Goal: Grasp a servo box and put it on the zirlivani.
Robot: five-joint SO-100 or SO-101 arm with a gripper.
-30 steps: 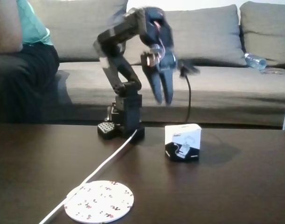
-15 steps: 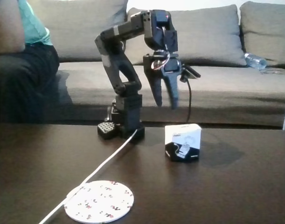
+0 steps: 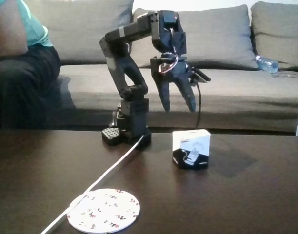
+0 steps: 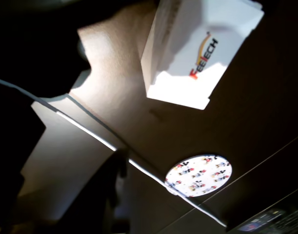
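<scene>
Box (image 3: 190, 149): light stiff cardboard, likely empty-ish; sits below the pincer (image 3: 179, 108), whose fingers are spread; grip opposite flat sides.

Fixed view: the zirlivani (image 3: 104, 209) near edge is cut off by the frame. Wrist view: the servo box (image 4: 200, 48) top is cropped; left area is dark, indistinct.

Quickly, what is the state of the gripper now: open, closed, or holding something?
Gripper: open, holding nothing, above the small white-and-black cardboard servo box.
</scene>
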